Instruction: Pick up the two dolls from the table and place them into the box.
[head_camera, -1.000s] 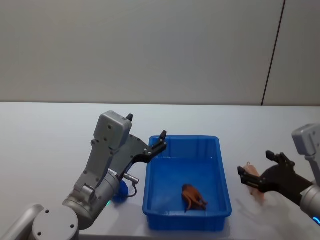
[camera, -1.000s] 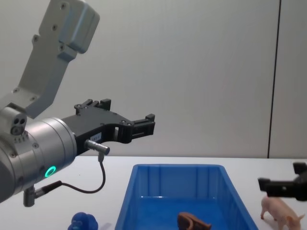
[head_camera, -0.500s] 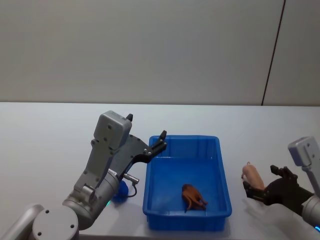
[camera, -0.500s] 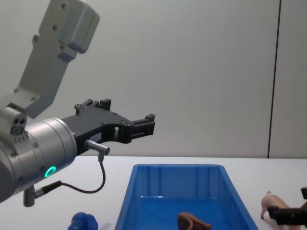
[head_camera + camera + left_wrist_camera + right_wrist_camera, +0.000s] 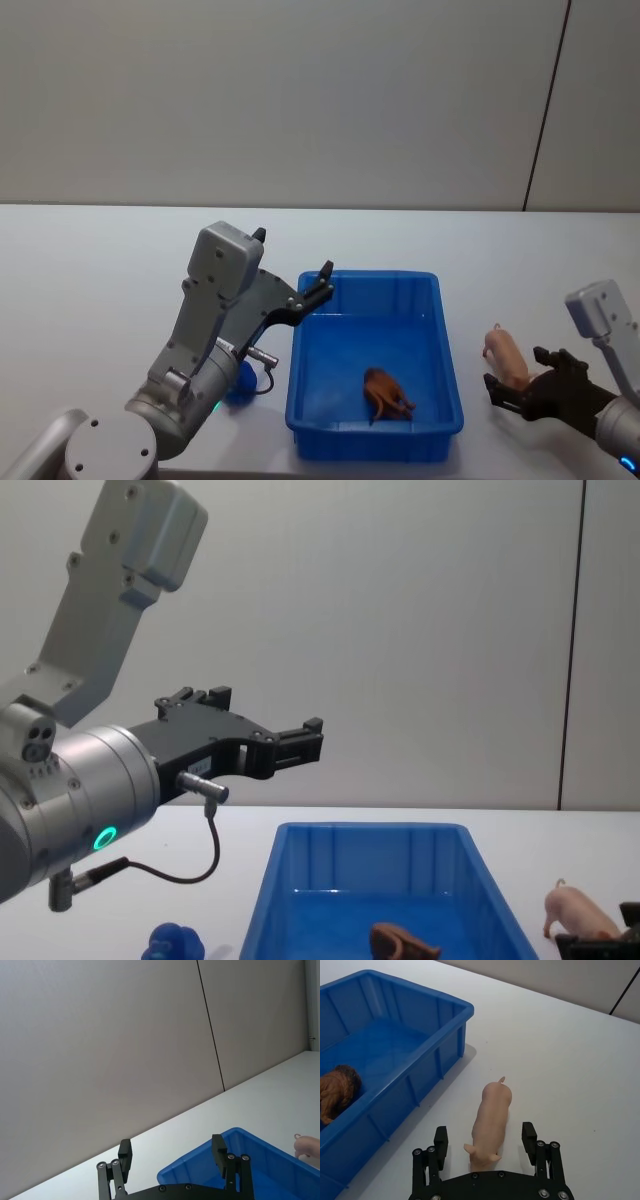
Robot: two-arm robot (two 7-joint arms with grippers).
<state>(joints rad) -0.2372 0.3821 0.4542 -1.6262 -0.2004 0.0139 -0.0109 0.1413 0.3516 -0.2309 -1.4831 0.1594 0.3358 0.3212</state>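
A pink pig doll (image 5: 504, 354) lies on the white table (image 5: 100, 280) just right of the blue box (image 5: 448, 340). My right gripper (image 5: 516, 370) is open and low over the table, one finger on each side of the pig's head end (image 5: 492, 1121). In the right wrist view the gripper (image 5: 485, 1138) has clear gaps to the pig on both sides. A dark brown doll (image 5: 388, 392) lies inside the box. My left gripper (image 5: 324, 280) hangs open and empty above the box's left rim (image 5: 370, 828).
A small rounded blue figure (image 5: 175, 945) sits on the table left of the box, partly behind my left arm (image 5: 215, 320). Bare tabletop stretches to the right of and beyond the pig (image 5: 574, 911).
My right gripper has dropped lower and drawn back toward me, ending astride the pig. The pig stays on the table. The left arm has not moved.
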